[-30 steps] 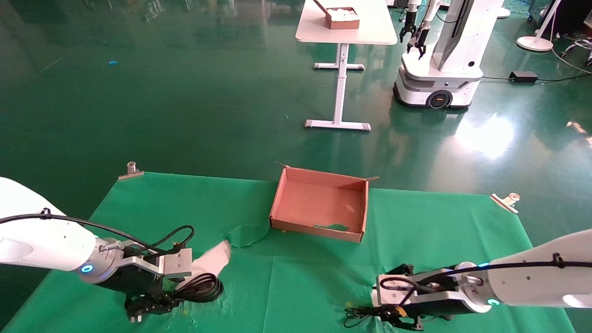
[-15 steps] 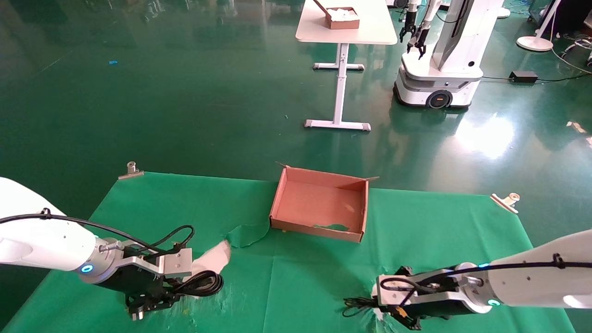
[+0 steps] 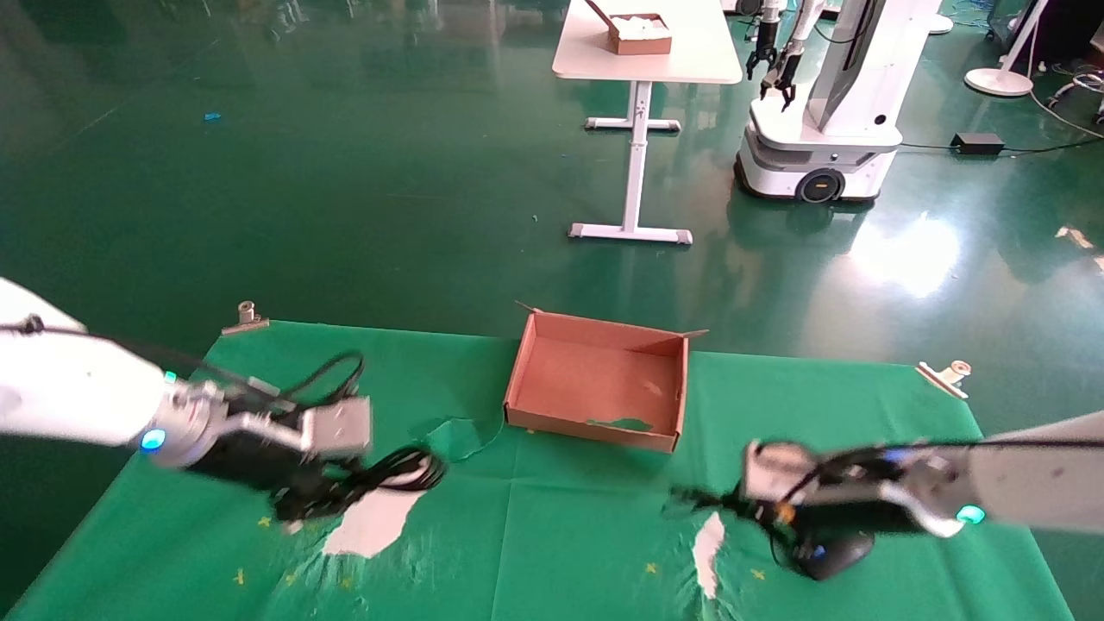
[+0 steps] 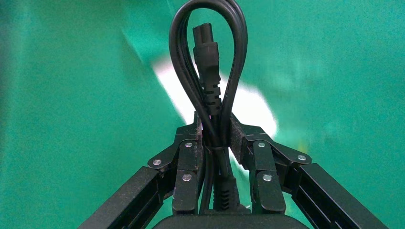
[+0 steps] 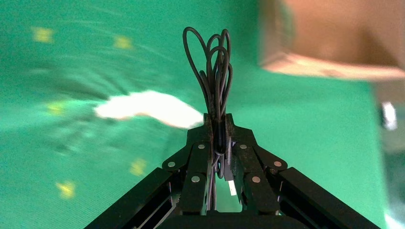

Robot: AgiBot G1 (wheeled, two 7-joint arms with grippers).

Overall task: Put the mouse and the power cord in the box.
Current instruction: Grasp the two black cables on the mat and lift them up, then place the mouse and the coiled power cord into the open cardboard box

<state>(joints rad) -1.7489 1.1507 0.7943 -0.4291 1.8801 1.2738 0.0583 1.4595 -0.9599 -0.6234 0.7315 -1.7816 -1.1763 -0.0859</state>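
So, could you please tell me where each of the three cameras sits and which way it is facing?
Head view: on the robot's head, looking forward and down at the green cloth and the box; both arms show.
Left wrist view: on the left wrist, looking along the left gripper clamped on the power cord.
Right wrist view: on the right wrist, looking along the right gripper pinching the mouse's thin cable.
The head and right wrist views share the box.

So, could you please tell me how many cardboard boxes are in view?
2. The shallow reddish-brown cardboard box sits empty on the green cloth, between the two arms. A smaller brown box with white contents is on the far white table. None appear hidden.
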